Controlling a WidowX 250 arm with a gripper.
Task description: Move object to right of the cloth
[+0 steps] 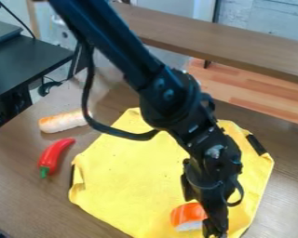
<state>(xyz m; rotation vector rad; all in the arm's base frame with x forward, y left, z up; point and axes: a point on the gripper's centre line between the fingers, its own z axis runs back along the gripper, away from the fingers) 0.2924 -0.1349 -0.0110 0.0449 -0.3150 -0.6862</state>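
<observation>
Sushi (187, 214) on cloth (126, 172); end effector (215, 228) beside.

Soft, fairly bright light falls over my bench (24, 197), and the cloth (126, 172) looks evenly lit, with gentle shading in its creases. A pale sheen washes the bench's far part. Small highlights catch the pepper (54, 155) and my black arm (123, 42), whose lower joints sink into darkness. I cannot tell where the light comes from.
</observation>
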